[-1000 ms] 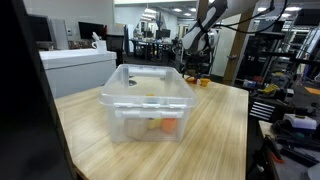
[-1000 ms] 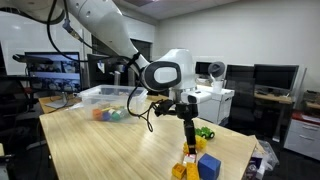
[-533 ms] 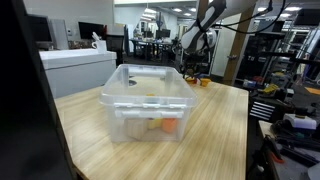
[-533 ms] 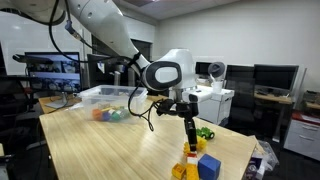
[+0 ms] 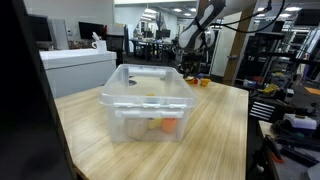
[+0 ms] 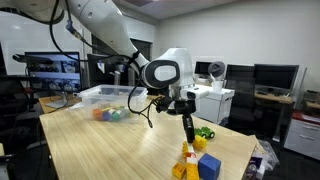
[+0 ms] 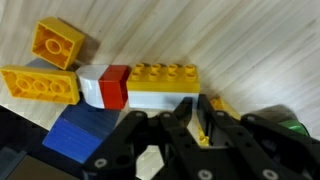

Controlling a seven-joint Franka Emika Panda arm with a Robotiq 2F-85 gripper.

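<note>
Where the wooden table (image 5: pixel 215 120) carries a clear bin (image 5: pixel 148 100), the box stands open-topped, its walls of see-through plastic with rounded corners and a thick rim; through the wall an orange piece (image 5: pixel 168 125) and a yellow piece (image 5: pixel 150 99) show on its floor. In an exterior view the clear bin (image 6: pixel 100 95) sits well apart from the gripper (image 6: pixel 188 138) and holds orange and teal lumps (image 6: pixel 108 114) too small to make out. The gripper points straight down near the table's end, its tip beside a small yellow brick (image 6: pixel 187 152) that stands among a loose cluster of toy bricks, none of them in any container. In the wrist view the black fingers (image 7: pixel 180 122) are drawn narrow beside the small yellow brick (image 7: pixel 205 124), of which only a part shows. Just beyond it lies a studded yellow brick (image 7: pixel 160 72) stacked on a white slab (image 7: pixel 160 98), with a red brick (image 7: pixel 115 86) and a white brick (image 7: pixel 92 85) butted side by side against its end. A long yellow brick (image 7: pixel 40 85) touches the white one, a square yellow brick (image 7: pixel 57 43) lies tilted near it, and a blue brick (image 7: pixel 85 135) sits closer to the camera. All are hard, glossy plastic and box-shaped; the yellow ones show round studs. A green piece (image 7: pixel 296 126) at the edge is blurred. The tabletop is pale wood with fine straight grain
</note>
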